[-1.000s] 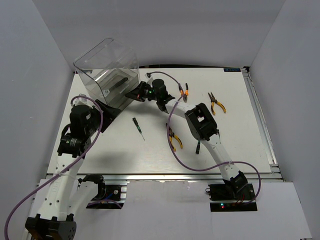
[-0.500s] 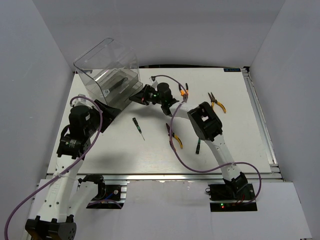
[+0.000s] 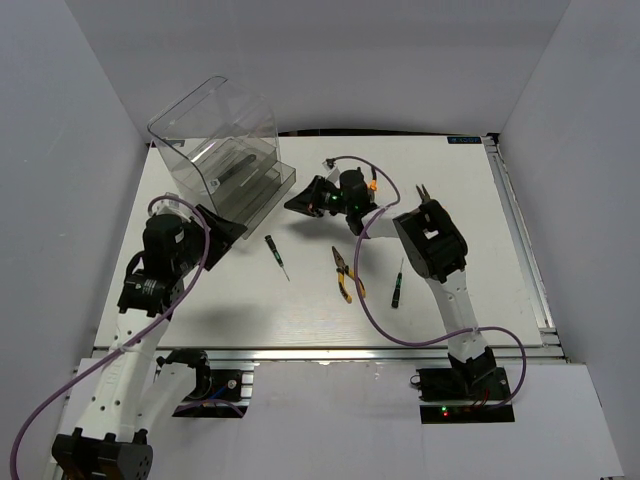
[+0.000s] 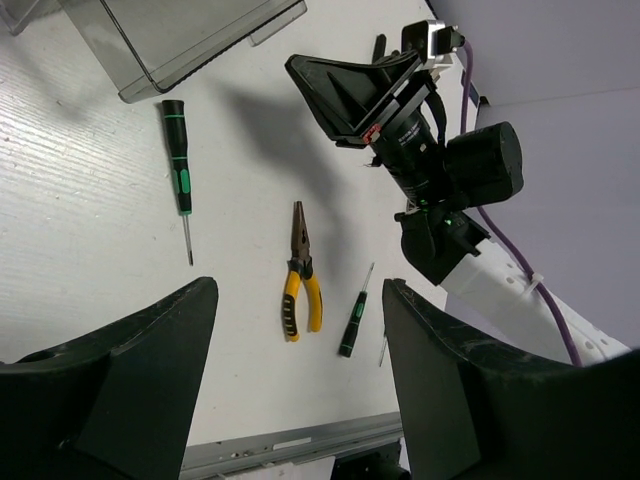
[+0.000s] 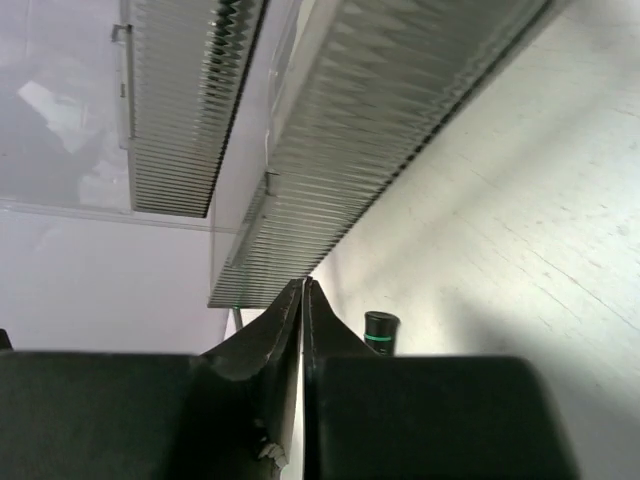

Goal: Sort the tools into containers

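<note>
The clear cabinet [image 3: 215, 135] stands at the back left, with a grey-tinted drawer [image 3: 262, 192] slid out toward the right. My right gripper [image 3: 298, 203] is shut and empty, its tip just off the drawer's front corner; the ribbed drawer [image 5: 400, 110] fills the right wrist view. My left gripper [image 3: 228, 228] is open and empty by the cabinet's near side. A black-and-green screwdriver [image 3: 277, 256] [image 4: 180, 165], yellow pliers [image 3: 345, 273] [image 4: 300, 270] and a second screwdriver [image 3: 398, 283] [image 4: 355, 315] lie on the table. Orange pliers [image 3: 372, 183] are partly hidden behind the right arm.
A dark tool [image 3: 235, 170] lies inside the cabinet. The tips of another pair of pliers [image 3: 421, 190] show beside the right arm's elbow. A screwdriver handle end [image 5: 380, 330] lies just under my right fingers. The table's metal front rail [image 3: 330, 352] runs along the near edge.
My right gripper has moved right, away from the cabinet, and the drawer has slid out with it. The right elbow shifted right and uncovered the second screwdriver. The left arm has barely moved.
</note>
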Controlling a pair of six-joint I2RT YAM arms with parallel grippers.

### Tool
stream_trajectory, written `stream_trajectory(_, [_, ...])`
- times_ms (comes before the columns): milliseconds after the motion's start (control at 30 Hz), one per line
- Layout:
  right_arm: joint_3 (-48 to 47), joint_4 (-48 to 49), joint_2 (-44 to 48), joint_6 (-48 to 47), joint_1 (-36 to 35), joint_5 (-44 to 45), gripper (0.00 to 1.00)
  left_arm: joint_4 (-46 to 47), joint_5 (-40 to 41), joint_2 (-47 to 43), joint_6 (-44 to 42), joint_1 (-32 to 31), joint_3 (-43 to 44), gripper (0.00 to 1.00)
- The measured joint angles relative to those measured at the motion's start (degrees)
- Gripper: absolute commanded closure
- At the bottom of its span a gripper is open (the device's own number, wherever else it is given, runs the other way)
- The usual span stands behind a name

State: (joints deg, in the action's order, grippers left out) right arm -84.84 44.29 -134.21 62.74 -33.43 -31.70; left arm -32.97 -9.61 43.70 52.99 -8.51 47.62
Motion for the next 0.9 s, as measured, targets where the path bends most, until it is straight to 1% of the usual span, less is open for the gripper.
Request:
stream_trajectory(33, [0.26,-0.04,0.00,-0.46,0.09,0.00,0.77,-0.02,-0.24,0.24,-0.17,-0.04,-0.02,0.23])
stream_trajectory(133, [0.33,-0.48,0.04,-1.92,-0.02,-0.15,0.64,0.00,-0.81,0.79,-0.70,-0.07,-0.02,0.24])
stream_trajectory(200, [0.52,-1.09,0.61,-3.52,-0.02,-0.46,0.59,0.04,-1.38,1.27,-1.20,-0.20,-0.13,0.24])
stream_trajectory(267, [1.38,-2.19,1.99,-6.51,-0.02,-1.33,0.57,0.09,-1.79,2.29,-1.57,-0.76,-0.35,0.27])
stream_trajectory(300, [1.57,-3.43,2.84,-8.20,-0.02,-1.79,0.54,0.09,-1.75,3.08,-1.70,-1.36,-0.44,0.28])
stream_trajectory(333, [1.66,-4.79,3.74,-10.45,0.00,-2.23,0.53,0.11,-1.70,4.02,-1.79,-2.10,-0.46,0.31])
stream_trajectory(367, [1.81,-6.49,4.90,-13.25,0.11,-2.89,0.51,0.20,-1.66,5.35,-1.86,-3.19,-0.55,0.32])
stream_trajectory(433, [2.05,-9.90,7.50,-19.06,0.59,-4.39,0.43,0.17,-0.39,8.70,-2.08,-6.16,-0.61,0.35])
stream_trajectory(500, [3.08,-13.20,10.86,-25.88,1.68,-6.40,0.37,0.00,1.62,13.42,-2.14,-10.16,-0.52,0.35])
stream_trajectory(567, [4.22,-17.03,14.73,-33.11,3.43,-8.81,0.36,-1.03,4.98,19.26,-2.36,-14.60,0.39,0.34])
stream_trajectory(633, [5.53,-21.42,18.82,-40.89,5.57,-10.84,0.35,-2.25,9.07,25.94,-2.82,-19.08,2.43,0.31])
stream_trajectory(733, [7.76,-28.57,25.03,-53.62,8.87,-12.41,0.34,-4.57,14.08,34.58,-3.52,-23.61,6.10,0.27])
stream_trajectory(800, [9.27,-32.96,28.52,-61.29,10.73,-13.05,0.32,-5.62,16.74,39.34,-3.91,-24.59,8.66,0.25])
stream_trajectory(900, [12.24,-40.59,33.81,-73.05,12.44,-13.84,0.32,-6.47,20.39,45.05,-4.52,-24.65,11.87,0.23])
